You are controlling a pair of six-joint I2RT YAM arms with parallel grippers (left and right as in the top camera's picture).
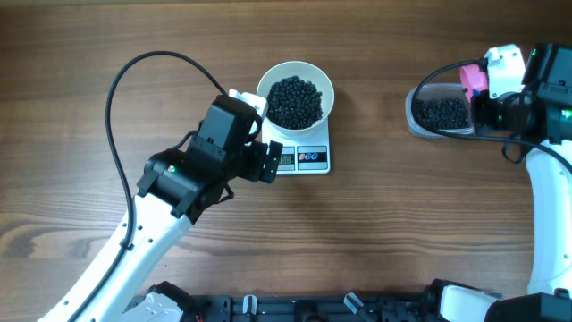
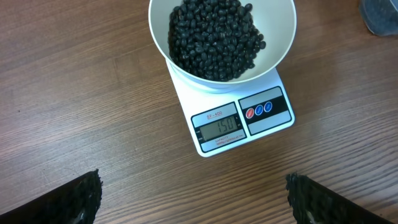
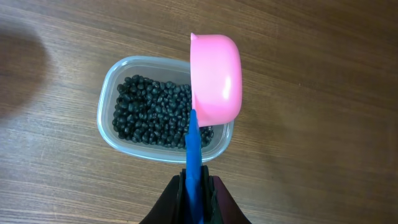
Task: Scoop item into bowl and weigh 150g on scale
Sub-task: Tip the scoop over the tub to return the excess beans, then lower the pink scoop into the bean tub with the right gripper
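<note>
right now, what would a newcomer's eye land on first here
The white bowl heaped with black pellets, sitting on the scale mid-table, its display showing what looks like 150. Then the pink scoop on a blue handle, pinched in the right fingers over the clear tub of more pellets at the table's right side.

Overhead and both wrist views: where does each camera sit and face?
Overhead: above the table, looking straight down; both arms show.
Left wrist: on the left arm, facing down at bowl on scale; open fingertips show.
Right wrist: facing down at scoop over tub's edge; right gripper clamps its handle.
Shared: overhead and left wrist both show bowl, scale.
</note>
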